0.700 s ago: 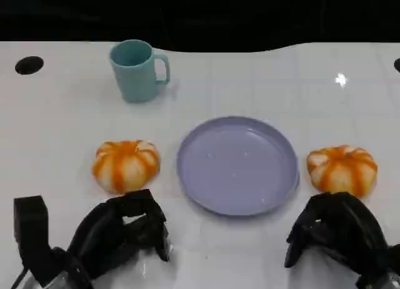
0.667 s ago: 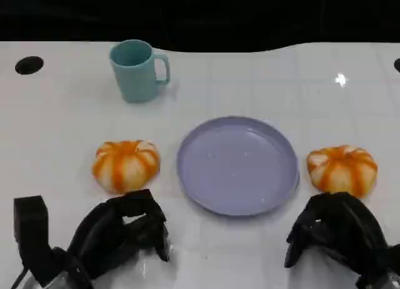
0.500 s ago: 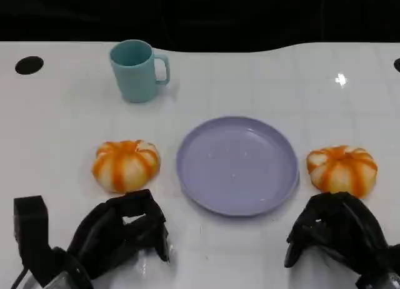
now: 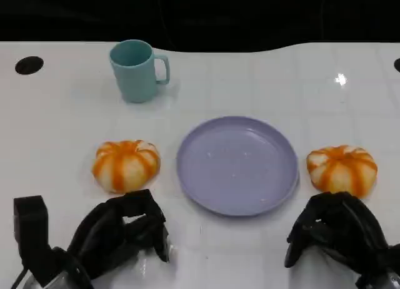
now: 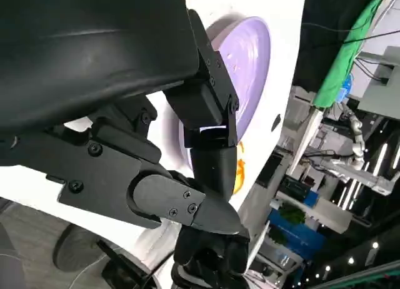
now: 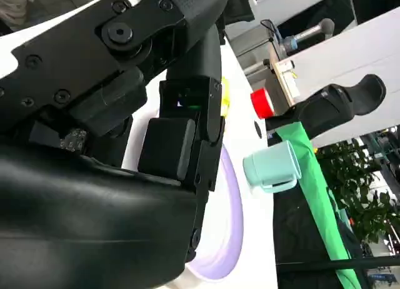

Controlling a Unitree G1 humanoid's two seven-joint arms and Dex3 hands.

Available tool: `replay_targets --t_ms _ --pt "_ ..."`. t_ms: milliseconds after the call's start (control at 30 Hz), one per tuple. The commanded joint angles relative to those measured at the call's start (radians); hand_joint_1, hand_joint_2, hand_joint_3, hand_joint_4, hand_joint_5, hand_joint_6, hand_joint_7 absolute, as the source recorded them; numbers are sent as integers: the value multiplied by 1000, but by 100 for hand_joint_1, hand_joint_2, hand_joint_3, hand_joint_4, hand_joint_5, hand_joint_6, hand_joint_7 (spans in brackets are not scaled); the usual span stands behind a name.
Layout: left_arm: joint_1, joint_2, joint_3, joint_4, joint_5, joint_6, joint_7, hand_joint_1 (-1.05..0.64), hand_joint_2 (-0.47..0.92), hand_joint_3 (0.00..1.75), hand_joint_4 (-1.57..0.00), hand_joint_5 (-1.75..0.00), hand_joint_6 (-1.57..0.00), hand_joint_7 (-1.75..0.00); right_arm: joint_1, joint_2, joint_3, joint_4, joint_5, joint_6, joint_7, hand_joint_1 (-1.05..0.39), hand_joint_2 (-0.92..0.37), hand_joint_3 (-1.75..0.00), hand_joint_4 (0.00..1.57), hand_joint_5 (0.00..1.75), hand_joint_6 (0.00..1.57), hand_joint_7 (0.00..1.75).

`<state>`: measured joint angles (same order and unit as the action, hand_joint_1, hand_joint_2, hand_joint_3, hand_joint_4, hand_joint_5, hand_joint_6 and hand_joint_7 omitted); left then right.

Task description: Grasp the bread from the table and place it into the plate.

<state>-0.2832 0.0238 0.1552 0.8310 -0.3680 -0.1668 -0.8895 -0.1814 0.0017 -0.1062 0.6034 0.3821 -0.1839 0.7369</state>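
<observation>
Lavender plate (image 4: pixel 237 166) empty; pre-grasp step. Right hand (image 4: pixel 334 233) curled, holding nothing, next reaches right bun (image 4: pixel 342 169).

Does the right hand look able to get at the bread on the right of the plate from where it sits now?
Probably yes. The right hand sits just in front of the right bread, with only bare table between them. The plate lies off to the side, not in the path. The hand holds nothing.

A glossy white table (image 4: pixel 262 76) meets a black backdrop along its far edge. Beyond the table hangs green cloth (image 6: pixel 312 195), near blue crates (image 5: pixel 299 229).
</observation>
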Motion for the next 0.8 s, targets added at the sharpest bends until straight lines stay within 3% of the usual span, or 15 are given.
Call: replay_targets --t_ms 33,500,800 --pt "17 16 3 -3 5 13 2 -71 88 0 -97 -143 -96 -104 3 -11 -13 -6 4 -6 4 -105 -67 0 157 62 157 37" --pt "13 16 4 6 6 4 -3 -71 88 0 -97 -142 -96 -104 3 -12 -15 -23 16 12 12 -105 -66 0 157 62 157 36" --pt "9 16 5 8 3 11 -3 -71 88 0 -97 -143 -97 -103 -10 -10 -48 -43 79 -1 75 -105 -69 -1 157 51 157 21"
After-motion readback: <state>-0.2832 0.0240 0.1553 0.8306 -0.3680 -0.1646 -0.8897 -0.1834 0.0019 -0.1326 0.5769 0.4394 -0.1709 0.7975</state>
